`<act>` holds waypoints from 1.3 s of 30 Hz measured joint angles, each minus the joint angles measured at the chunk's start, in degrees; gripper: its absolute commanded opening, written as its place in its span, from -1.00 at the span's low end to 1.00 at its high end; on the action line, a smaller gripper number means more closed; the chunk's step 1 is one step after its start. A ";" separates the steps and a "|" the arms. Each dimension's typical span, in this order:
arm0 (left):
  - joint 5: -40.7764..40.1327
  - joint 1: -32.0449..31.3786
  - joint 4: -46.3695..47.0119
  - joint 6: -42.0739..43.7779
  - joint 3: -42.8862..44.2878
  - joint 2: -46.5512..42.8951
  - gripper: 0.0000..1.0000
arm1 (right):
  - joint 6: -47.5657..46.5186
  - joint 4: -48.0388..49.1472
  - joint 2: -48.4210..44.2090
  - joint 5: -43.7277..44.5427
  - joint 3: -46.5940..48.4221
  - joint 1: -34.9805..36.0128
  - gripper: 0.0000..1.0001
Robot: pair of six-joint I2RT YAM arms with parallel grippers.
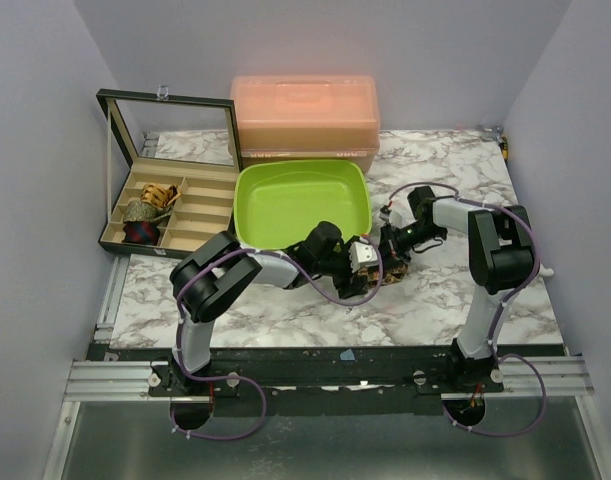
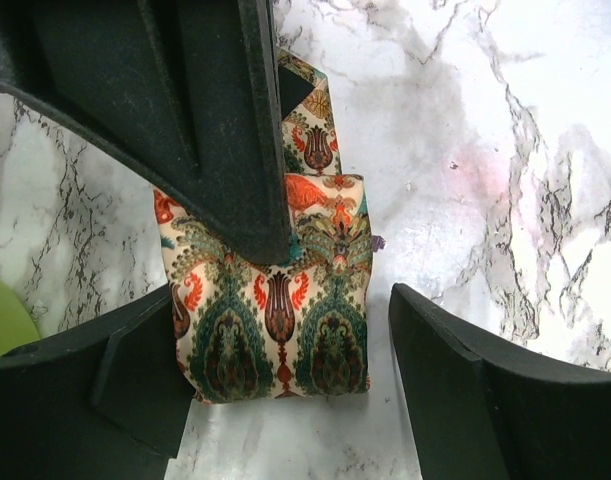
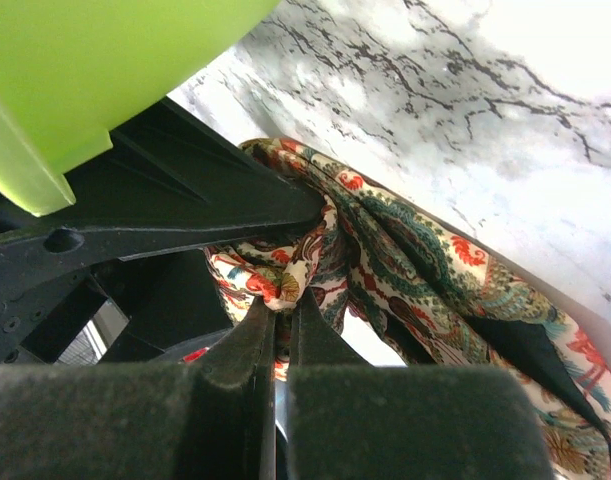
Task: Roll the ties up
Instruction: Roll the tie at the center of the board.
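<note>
One tie (image 2: 275, 330) with a floral pattern of orange, red, cream and green lies folded and bunched up on the marble table just right of centre, between the two grippers (image 1: 378, 258). My left gripper (image 2: 285, 310) is open; its fingers (image 2: 485, 390) stand on either side of the folded end without closing on it. My right gripper (image 3: 285, 300) is shut on a bunched fold of the tie (image 3: 405, 250). Its black finger (image 2: 215, 120) reaches over the tie in the left wrist view. In the top view the grippers hide most of the tie.
A lime-green tray (image 1: 255, 200) stands just behind the grippers, and its edge shows in the right wrist view (image 3: 95, 70). An orange plastic case (image 1: 305, 115) sits behind it. An open compartment box (image 1: 200, 215) at the left holds three rolled ties (image 1: 145, 212).
</note>
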 measured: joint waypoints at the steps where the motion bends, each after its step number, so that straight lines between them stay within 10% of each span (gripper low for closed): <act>1: -0.02 0.02 0.90 -0.26 -0.46 -0.07 0.58 | -0.22 -0.46 0.00 0.44 0.13 0.00 -0.99; 24: -0.59 2.54 12.74 -3.08 -13.11 -7.37 0.62 | 0.66 0.63 5.97 -1.33 1.20 2.21 -0.99; 31: 0.55 2.49 12.50 -4.46 -7.67 -0.79 -0.19 | 1.60 5.01 5.92 -4.31 -0.76 3.21 -0.96; 39: 0.20 2.14 7.67 -3.21 -5.70 -0.96 -0.41 | -0.20 0.63 4.59 -0.74 2.43 3.52 -0.01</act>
